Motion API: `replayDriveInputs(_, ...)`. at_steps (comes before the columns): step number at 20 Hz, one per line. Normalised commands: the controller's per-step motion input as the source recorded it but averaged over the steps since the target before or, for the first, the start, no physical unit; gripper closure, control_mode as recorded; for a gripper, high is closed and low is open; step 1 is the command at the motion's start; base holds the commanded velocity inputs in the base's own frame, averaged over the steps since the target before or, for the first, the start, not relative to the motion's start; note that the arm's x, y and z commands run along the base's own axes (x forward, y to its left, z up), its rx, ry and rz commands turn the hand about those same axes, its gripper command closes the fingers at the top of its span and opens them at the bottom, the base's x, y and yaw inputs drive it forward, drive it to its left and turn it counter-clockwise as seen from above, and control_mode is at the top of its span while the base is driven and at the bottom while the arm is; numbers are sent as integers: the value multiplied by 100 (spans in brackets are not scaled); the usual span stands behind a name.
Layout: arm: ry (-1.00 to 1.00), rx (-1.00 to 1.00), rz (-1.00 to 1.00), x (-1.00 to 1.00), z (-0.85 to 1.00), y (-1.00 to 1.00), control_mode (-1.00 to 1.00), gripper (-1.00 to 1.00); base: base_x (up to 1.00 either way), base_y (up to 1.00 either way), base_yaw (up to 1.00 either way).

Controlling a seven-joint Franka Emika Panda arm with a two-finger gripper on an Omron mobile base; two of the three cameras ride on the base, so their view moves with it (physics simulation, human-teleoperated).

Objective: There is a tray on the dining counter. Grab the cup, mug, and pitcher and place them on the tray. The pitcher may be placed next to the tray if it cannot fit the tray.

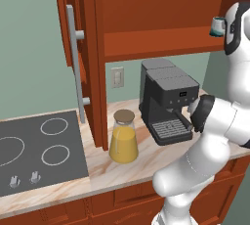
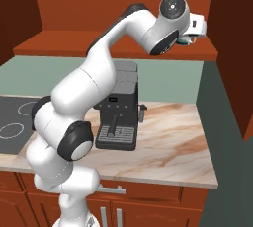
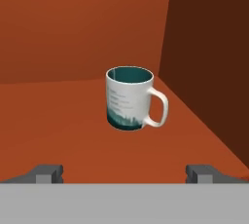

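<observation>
While the arm reaches up into the open wall cabinet, the scene reads as follows.
Claw: wide open, fingertips far apart at the bottom of the hand view, holding nothing, short of the mug.
Mug: white with a dark teal band and teal inside; upright on the red-brown cabinet shelf, close to the shelf's right-hand wall; loop handle to the right in the hand view. Left base view shows it at the shelf's right end, just beside the arm's wrist.
Pitcher: clear glass, orange-yellow liquid, round brown lid; upright on the marbled worktop, between the stovetop and the coffee machine, near the open cabinet door.
Coffee machine, right base view: behind the arm, on the same worktop.
</observation>
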Motion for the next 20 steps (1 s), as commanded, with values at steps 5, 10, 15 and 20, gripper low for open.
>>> replayDriveInputs(5,0,0,0,15,0,-2,-100,-100,0,0,0)
replayDriveInputs(10,0,0,0,8,-1,-12,-100,-100,0,0,0)
replayDriveInputs(15,0,0,0,1,0,-22,-100,-100,0,0,0)
replayDriveInputs(20,0,0,0,8,0,-9,-100,-100,0,0,0)
